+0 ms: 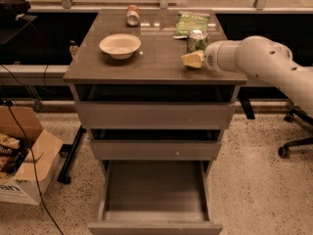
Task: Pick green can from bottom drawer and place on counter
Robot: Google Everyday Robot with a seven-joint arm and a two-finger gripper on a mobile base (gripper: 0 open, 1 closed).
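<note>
The green can (196, 40) stands upright on the counter (156, 65), right of the middle and just in front of a green bag. My gripper (192, 59) is over the counter's front right part. It sits just in front of the can and slightly to its left, and whether it touches the can is unclear. The white arm (259, 58) reaches in from the right. The bottom drawer (155, 192) is pulled open and nothing shows inside it.
A white bowl (120, 45) sits on the counter's left part. A red can (133, 14) lies at the back, and the green bag (191, 23) lies at the back right. A cardboard box (24, 165) stands on the floor at left. An office chair base (293, 131) is at right.
</note>
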